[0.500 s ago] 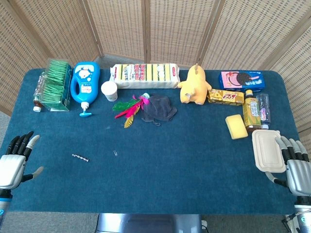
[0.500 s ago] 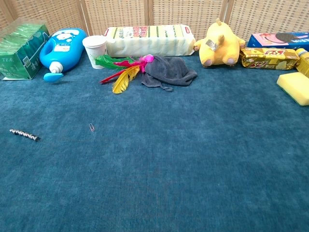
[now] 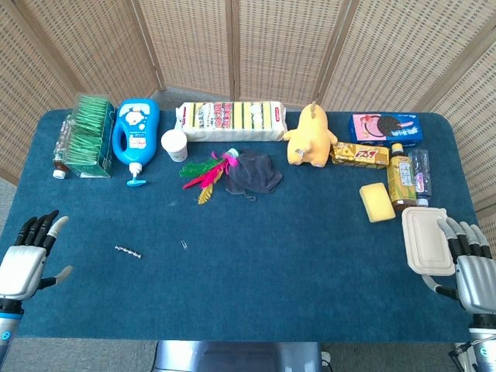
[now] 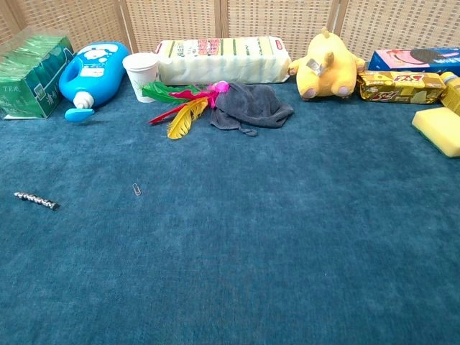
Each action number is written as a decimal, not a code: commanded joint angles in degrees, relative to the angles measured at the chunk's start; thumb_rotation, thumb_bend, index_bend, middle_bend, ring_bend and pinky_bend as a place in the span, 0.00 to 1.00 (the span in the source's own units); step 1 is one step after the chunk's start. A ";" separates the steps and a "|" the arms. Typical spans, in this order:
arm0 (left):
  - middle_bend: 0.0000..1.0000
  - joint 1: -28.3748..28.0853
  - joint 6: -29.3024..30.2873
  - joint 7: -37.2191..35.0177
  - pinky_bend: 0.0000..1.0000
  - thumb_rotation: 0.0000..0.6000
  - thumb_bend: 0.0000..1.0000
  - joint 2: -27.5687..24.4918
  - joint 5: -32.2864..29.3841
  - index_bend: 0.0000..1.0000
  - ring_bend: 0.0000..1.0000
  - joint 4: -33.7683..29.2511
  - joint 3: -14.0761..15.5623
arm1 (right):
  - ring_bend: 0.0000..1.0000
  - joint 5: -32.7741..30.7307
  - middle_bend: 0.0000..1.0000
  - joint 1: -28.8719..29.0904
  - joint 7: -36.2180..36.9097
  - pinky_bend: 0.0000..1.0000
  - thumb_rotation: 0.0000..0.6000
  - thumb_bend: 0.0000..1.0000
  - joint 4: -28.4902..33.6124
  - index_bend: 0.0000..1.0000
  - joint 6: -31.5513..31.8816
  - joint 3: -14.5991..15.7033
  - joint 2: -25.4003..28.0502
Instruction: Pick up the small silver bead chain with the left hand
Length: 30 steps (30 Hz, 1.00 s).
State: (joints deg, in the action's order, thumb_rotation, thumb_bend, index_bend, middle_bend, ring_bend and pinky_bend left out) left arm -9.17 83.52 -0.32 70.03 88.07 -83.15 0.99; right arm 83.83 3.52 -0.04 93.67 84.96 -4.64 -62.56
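A small silver bead chain point(image 3: 128, 252) lies stretched flat on the blue tablecloth, left of the middle; the chest view shows the bead chain point(image 4: 36, 200) near its left edge. My left hand point(image 3: 25, 257) hovers at the table's left front corner, well left of the chain, fingers spread and holding nothing. At the right front edge my right hand point(image 3: 468, 263) is open too, beside a white lidded box point(image 3: 425, 240). Neither hand appears in the chest view.
A small paperclip point(image 3: 184, 245) lies just right of the chain. Along the back stand a green tea box point(image 3: 84, 133), blue bottle point(image 3: 136, 132), paper cup point(image 3: 175, 144), feathers point(image 3: 204, 172), grey cloth point(image 3: 252, 172), yellow plush point(image 3: 310, 136), snack packs and a sponge point(image 3: 377, 201).
My left hand has barely moved at the table's corner. The chain and the right hand have barely moved.
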 commanded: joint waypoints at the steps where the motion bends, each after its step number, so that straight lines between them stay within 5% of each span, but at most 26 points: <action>1: 0.00 -1.63 -1.91 -0.91 0.00 1.00 0.33 2.11 1.30 0.13 0.00 2.95 -0.09 | 0.00 -0.08 0.00 0.05 -0.03 0.00 1.00 0.00 -0.02 0.00 -0.27 0.07 0.09; 11: 0.00 -6.26 -8.68 2.03 0.00 1.00 0.40 4.74 1.22 0.29 0.00 6.98 -1.12 | 0.00 -0.41 0.00 0.23 0.10 0.00 1.00 0.00 0.08 0.00 -0.95 0.10 0.41; 17: 0.00 -8.64 -13.52 6.23 0.00 1.00 0.57 5.08 -0.42 0.29 0.00 6.21 -1.47 | 0.00 -0.33 0.00 0.32 0.47 0.00 1.00 0.00 0.19 0.00 -1.26 0.22 0.52; 30: 0.00 -10.61 -19.02 12.42 0.00 1.00 0.59 7.20 -3.20 0.33 0.00 4.17 -0.84 | 0.00 0.63 0.00 0.54 1.94 0.00 1.00 0.00 0.40 0.00 -1.95 0.81 1.06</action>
State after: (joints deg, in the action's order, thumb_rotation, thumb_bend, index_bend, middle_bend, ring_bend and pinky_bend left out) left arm -19.54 64.82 11.90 77.01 84.98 -78.74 -0.04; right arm 84.46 4.06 1.88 94.06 83.03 -3.85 -61.52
